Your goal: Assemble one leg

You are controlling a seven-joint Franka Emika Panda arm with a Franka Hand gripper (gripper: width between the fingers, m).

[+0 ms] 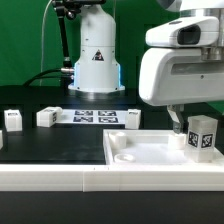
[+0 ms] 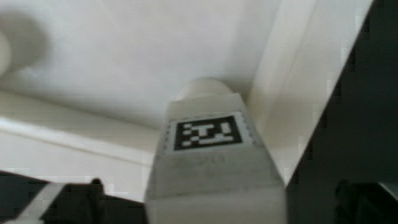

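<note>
panel (image 1: pixel 140 152) middle: open | exterior view's right corner: blocked by leg (image 1: pixel 202 136) | far table: legs (image 1: pixel 46 117), marker board (image 1: pixel 96 116)

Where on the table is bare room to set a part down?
Free: the dark table between the marker board and the white panel, plus the panel's middle. Crowded: its far right corner, where a leg stands.

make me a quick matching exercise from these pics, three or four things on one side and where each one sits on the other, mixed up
Things:
1. marker board
2. leg near the gripper
3. square panel
4. loose legs

Places:
a. on the panel's corner at the exterior view's right
b. on the black table, exterior view's left
c. flat on the table before the arm's base
d. front of the table, white with a raised rim

Pairs: 1-c, 2-a, 3-d, 4-b
</note>
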